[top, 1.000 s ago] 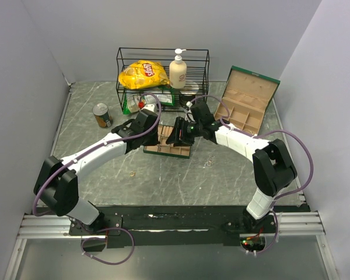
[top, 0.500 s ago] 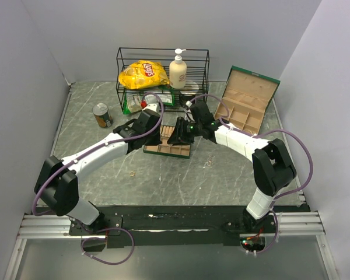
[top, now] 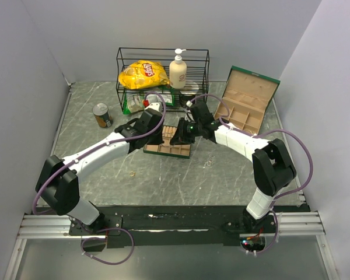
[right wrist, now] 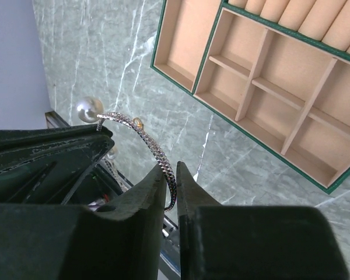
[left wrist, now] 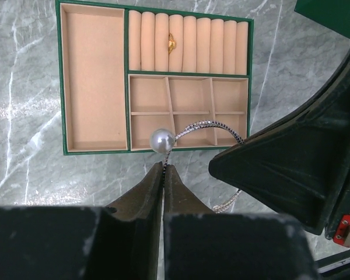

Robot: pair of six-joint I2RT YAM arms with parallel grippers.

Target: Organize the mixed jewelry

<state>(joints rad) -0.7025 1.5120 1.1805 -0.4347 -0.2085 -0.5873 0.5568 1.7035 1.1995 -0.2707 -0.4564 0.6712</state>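
One change: right fingers closed on bangle.

Wire rack close behind tray; open tabletop in front.

"Lay's" brand mark on the yellow crisp bag in the wire rack
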